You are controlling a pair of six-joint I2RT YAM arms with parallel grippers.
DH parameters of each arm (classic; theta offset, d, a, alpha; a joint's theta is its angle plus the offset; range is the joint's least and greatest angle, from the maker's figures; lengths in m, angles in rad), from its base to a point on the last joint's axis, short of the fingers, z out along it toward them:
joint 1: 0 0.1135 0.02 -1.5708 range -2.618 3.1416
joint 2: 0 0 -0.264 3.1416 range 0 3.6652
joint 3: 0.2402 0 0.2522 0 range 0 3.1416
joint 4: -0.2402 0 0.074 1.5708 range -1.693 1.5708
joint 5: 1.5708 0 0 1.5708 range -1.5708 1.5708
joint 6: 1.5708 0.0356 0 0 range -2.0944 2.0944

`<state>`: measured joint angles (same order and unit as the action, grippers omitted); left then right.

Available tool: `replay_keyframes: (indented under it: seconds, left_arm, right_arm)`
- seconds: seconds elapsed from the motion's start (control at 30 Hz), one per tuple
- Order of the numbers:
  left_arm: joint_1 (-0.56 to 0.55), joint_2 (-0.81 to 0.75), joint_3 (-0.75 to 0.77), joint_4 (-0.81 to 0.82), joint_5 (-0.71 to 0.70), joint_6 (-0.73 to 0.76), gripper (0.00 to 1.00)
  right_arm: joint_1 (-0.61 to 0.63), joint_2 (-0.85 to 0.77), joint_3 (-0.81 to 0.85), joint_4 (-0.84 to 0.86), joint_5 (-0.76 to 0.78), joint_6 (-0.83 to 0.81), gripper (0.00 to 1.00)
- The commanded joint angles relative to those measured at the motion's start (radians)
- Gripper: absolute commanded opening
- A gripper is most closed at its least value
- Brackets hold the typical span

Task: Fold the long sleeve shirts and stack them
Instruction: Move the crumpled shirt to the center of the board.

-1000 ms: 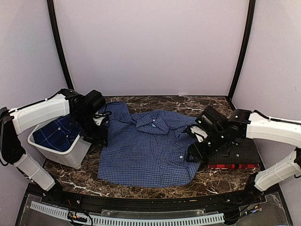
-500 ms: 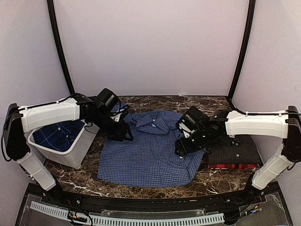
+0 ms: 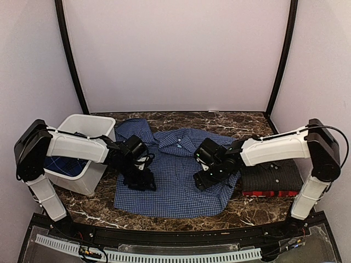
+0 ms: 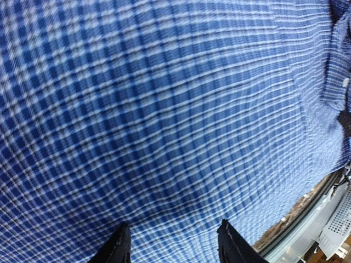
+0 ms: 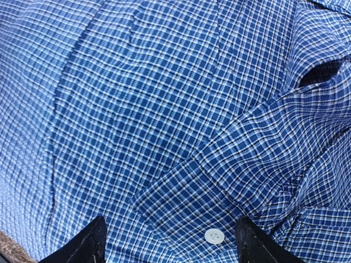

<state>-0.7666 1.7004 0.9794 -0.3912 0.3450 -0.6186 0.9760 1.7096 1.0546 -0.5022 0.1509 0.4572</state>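
**mossy_k:** Ok so the left pincer (image 4: 174, 246) has its jaws apart with nothing between them, low over the left half of the blue-and-white check shirt (image 3: 175, 189). Can't tell if the tips actually touch the cloth. The right pincer (image 5: 170, 233) is spread even wider and is empty too. It hangs over a sleeve cuff (image 5: 219, 181) lying folded across the shirt's front, with a little white button (image 5: 214, 236) between the tips.

**dru_88:** And the shirt lies flat mid-bench (image 3: 241, 207), collar away from the arms? I see a black pinstripe shirt (image 3: 277, 176) folded on top of the red-and-black plaid shirt (image 3: 271, 193) off to the right. There's also a white bin (image 3: 82, 183) on the left with something dark blue (image 3: 57, 163) in it.

**mossy_k:** Yep. My guess is the right sleeve is in and folding the body comes next. The right side worries me. If those jaws close here, they could catch only the cuff and not the layer below, and the sleeve slides out once lifted.

**dru_88:** Or the opposite: it bites too deep and drags the whole shirt sideways toward the stack. Also a flap of cloth (image 3: 129, 130) sticks out at the far left corner by the bin, so a fold from there may come out crooked.

**mossy_k:** Plus both wrists are near each other over one shirt. Uneven lift = twisted fold, and a lopsided bundle won't sit nicely on that pile.
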Motion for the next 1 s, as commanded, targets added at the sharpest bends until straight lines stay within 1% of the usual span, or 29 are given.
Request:
replay_keyframes:
  seconds: [0.0, 0.23, 0.57, 0.7, 0.83, 0.97]
  left_arm:
    - [-0.002, -0.019, -0.078, -0.024, -0.097, 0.0, 0.52]
    - [0.001, -0.045, -0.166, -0.096, -0.201, 0.014, 0.52]
    - [0.015, -0.081, -0.177, -0.155, -0.241, 0.025, 0.52]
    - [0.016, -0.089, -0.167, -0.166, -0.245, 0.032, 0.52]
    - [0.018, -0.09, -0.169, -0.173, -0.248, 0.036, 0.52]
    - [0.02, -0.096, -0.165, -0.18, -0.253, 0.042, 0.52]
  right_arm:
    - [0.009, 0.019, -0.015, 0.031, 0.042, 0.014, 0.77]
    - [0.029, 0.043, -0.025, 0.048, 0.003, 0.036, 0.74]
    - [0.087, 0.112, 0.031, 0.011, 0.039, 0.067, 0.69]
    - [0.087, 0.13, 0.053, -0.014, 0.067, 0.084, 0.59]
    - [0.085, 0.125, 0.079, -0.045, 0.103, 0.094, 0.46]
    - [0.077, 0.122, 0.1, -0.057, 0.11, 0.096, 0.25]
